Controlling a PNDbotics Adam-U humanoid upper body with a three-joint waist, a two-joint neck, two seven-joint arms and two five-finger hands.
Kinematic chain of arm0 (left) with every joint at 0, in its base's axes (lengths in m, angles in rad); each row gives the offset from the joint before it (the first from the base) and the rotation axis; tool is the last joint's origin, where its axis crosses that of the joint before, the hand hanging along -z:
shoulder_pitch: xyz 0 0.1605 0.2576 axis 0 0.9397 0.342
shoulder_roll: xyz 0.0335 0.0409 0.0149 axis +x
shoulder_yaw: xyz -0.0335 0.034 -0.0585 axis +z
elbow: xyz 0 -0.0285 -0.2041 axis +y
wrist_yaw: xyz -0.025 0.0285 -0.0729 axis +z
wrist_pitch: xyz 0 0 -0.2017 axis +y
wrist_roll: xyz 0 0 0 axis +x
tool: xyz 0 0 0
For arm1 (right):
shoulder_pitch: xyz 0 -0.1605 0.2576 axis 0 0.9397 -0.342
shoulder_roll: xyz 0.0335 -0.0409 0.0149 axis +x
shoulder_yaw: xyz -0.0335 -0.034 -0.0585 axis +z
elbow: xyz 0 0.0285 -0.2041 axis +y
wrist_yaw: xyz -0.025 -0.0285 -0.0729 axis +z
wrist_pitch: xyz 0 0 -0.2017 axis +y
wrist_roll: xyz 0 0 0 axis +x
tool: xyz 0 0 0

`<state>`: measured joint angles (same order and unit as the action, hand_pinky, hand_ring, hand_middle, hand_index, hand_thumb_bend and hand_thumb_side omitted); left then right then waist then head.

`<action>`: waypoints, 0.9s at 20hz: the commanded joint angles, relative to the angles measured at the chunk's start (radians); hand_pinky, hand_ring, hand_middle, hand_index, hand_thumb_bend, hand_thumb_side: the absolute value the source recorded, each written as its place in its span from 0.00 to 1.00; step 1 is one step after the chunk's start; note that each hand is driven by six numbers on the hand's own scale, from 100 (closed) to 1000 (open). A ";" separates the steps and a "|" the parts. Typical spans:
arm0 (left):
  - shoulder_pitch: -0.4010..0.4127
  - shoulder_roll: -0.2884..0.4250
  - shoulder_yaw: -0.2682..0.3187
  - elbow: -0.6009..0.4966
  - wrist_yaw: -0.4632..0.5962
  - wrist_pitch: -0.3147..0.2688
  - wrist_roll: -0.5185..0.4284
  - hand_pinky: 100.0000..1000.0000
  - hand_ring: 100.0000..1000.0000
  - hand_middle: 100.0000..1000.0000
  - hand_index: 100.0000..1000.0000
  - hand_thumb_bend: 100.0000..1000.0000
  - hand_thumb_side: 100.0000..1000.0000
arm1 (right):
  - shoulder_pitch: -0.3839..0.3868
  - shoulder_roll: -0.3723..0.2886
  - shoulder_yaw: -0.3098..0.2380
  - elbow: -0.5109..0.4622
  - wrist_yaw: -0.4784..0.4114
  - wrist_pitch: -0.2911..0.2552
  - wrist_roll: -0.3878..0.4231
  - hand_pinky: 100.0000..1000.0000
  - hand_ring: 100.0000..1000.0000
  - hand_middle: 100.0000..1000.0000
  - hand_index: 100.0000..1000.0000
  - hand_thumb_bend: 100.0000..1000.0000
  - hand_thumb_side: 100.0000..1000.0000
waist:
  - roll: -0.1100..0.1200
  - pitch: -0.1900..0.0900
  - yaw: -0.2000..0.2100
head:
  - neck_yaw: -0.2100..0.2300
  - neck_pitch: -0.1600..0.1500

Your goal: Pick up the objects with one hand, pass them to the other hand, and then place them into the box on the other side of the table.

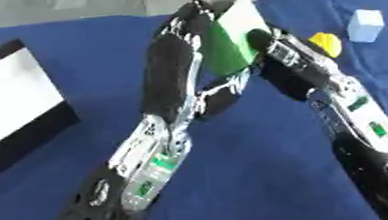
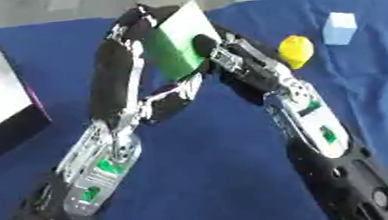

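A green block (image 2: 177,42) with a pale top face is held above the blue table, in the upper middle of both views. My left hand (image 1: 174,66) reaches up from the lower left; its fingers curl round the block's left and far side and its thumb (image 1: 225,90) sits under it. Coming in from the lower right, my right hand (image 1: 282,53) has its fingertips (image 1: 258,38) on the block's right face. Both hands touch the block at once. A black-walled box (image 1: 24,142) with a white inside lies at the left edge.
On the blue cloth at the right, behind my right arm, lie a yellow rounded object (image 2: 296,50) and a light blue cube (image 2: 341,27). The table's far edge runs along the top, with grey floor beyond.
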<state>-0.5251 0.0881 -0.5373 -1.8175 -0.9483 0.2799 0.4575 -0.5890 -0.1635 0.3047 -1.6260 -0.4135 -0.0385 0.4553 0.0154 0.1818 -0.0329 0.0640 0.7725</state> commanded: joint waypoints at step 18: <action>0.161 0.101 0.078 -0.131 -0.029 0.036 0.051 0.59 0.59 0.42 0.53 0.03 0.00 | 0.022 -0.001 -0.112 -0.029 -0.163 -0.036 -0.253 0.70 0.74 0.85 0.95 0.08 0.87 | 0.006 -0.007 0.000 | -0.012 -0.003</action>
<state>-0.3582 0.1716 -0.4741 -1.9237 -0.9707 0.3080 0.5023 -0.5555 -0.1629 0.2095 -1.6306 -0.5694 -0.0715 0.2157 0.0158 0.1818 -0.0334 0.0522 0.7725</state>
